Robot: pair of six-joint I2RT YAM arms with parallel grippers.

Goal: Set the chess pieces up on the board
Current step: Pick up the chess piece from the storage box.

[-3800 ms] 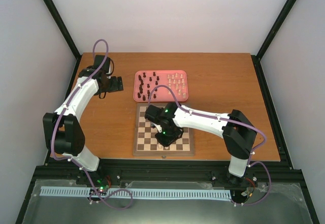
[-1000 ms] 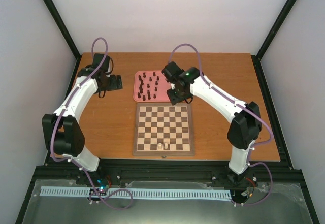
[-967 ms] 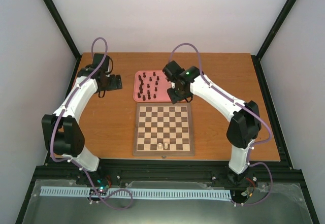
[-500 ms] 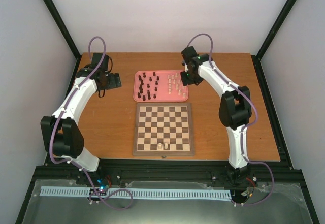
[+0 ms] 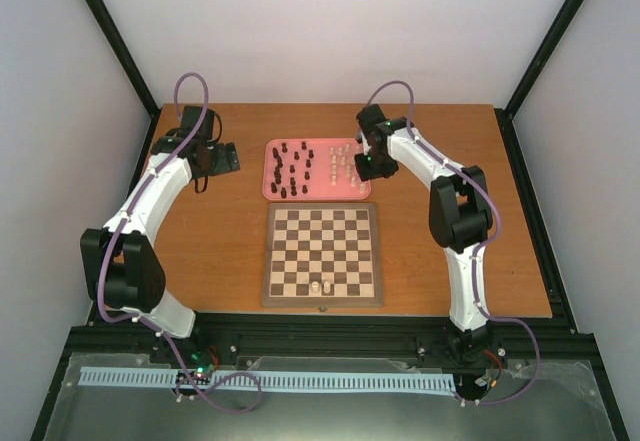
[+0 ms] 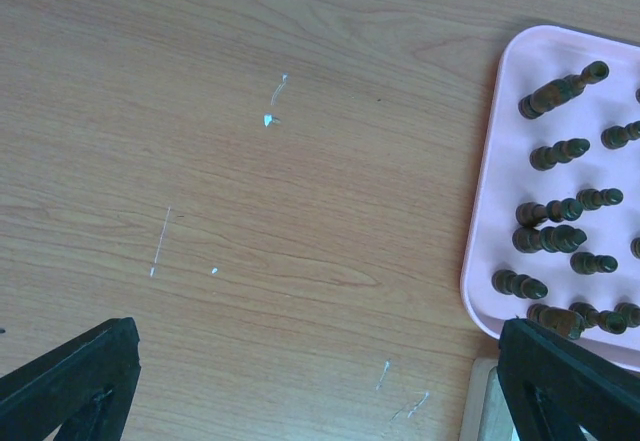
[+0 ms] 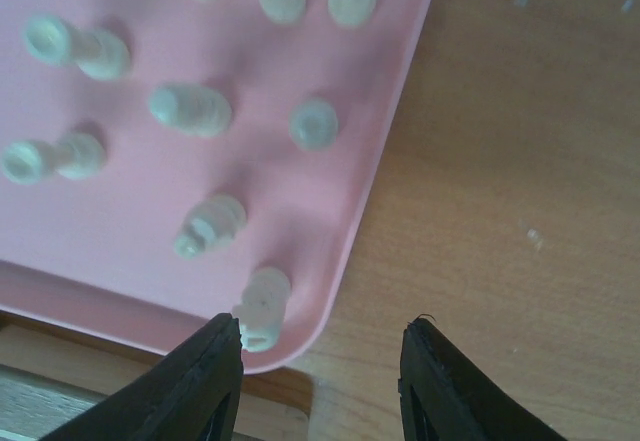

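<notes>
The board [image 5: 322, 254] lies at the table's middle, with two cream chess pieces [image 5: 322, 285] standing in its near row. Other chess pieces stand in a pink tray [image 5: 316, 193] behind it: dark ones [image 5: 291, 169] on the left, cream ones [image 5: 345, 164] on the right. My right gripper [image 5: 372, 167] hovers open over the tray's right near corner. In the right wrist view a cream piece [image 7: 263, 306] stands just beside the left finger [image 7: 215, 371], nothing between the jaws of the gripper [image 7: 320, 349]. My left gripper [image 5: 224, 159] is open over bare table, left of the tray.
In the left wrist view the tray's left rim [image 6: 487, 201] with dark pieces [image 6: 548, 237] is at the right, and bare wood lies under the open gripper [image 6: 315, 386]. The board's corner [image 7: 40, 386] shows below the tray in the right wrist view.
My right arm has left the board, where two cream pieces now stand, and swung to the tray's right side. The left arm has hardly moved.
</notes>
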